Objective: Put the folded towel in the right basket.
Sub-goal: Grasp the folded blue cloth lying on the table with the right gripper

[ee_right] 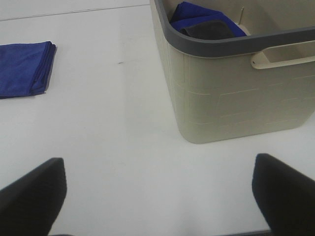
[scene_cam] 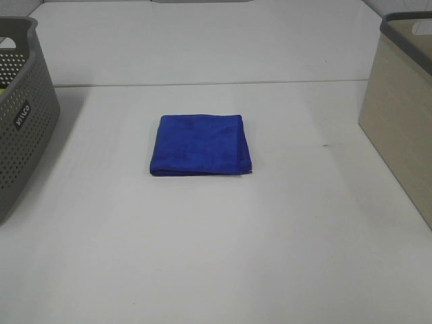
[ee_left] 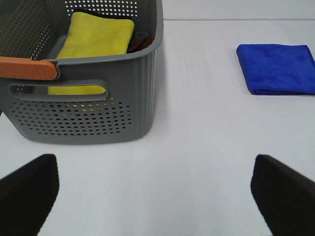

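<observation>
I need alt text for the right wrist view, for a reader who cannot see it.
A beige basket stands on a white table, holding a blue cloth and a dark grey cloth. A folded blue towel lies apart from it. The right tool is open and empty.

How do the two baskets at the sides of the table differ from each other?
The left basket is dark grey all over; the right basket is beige with a grey rim. The left basket's walls are dotted with holes; the right basket's walls are solid with a faint block pattern. The left basket holds a yellow towel; the right basket holds a blue cloth. Both have slot handles near the rim.
</observation>
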You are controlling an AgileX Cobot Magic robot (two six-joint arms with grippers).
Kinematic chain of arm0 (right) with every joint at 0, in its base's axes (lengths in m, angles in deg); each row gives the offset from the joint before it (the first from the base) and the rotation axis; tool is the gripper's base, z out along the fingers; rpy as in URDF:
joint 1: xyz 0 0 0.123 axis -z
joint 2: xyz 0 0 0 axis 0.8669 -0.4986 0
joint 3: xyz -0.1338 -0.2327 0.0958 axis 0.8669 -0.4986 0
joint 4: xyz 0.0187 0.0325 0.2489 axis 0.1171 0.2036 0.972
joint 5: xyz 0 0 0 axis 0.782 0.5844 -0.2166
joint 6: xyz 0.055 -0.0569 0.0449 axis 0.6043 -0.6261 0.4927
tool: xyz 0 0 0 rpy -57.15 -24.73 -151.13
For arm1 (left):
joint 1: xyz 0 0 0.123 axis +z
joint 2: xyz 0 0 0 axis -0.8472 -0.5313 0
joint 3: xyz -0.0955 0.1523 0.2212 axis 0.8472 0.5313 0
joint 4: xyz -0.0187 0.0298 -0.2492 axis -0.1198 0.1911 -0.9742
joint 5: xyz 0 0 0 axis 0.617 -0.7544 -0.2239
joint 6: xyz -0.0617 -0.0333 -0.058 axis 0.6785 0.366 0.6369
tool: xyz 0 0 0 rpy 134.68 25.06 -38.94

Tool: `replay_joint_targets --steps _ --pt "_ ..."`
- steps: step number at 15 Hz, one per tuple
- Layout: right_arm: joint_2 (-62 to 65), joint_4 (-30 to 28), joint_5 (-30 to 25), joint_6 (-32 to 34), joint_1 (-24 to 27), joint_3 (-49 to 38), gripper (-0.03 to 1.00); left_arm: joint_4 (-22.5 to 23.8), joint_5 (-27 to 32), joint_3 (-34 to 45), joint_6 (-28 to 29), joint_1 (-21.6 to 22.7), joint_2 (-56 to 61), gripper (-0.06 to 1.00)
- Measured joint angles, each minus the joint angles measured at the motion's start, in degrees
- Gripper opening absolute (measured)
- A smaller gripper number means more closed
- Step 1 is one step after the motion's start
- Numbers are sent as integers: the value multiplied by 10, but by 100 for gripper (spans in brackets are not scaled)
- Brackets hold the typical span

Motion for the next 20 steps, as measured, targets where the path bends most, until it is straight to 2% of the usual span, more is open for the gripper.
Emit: replay_joint_targets --steps 20 --pt "0 0 0 0 0 0 97 0 0 0 0 0 0 99"
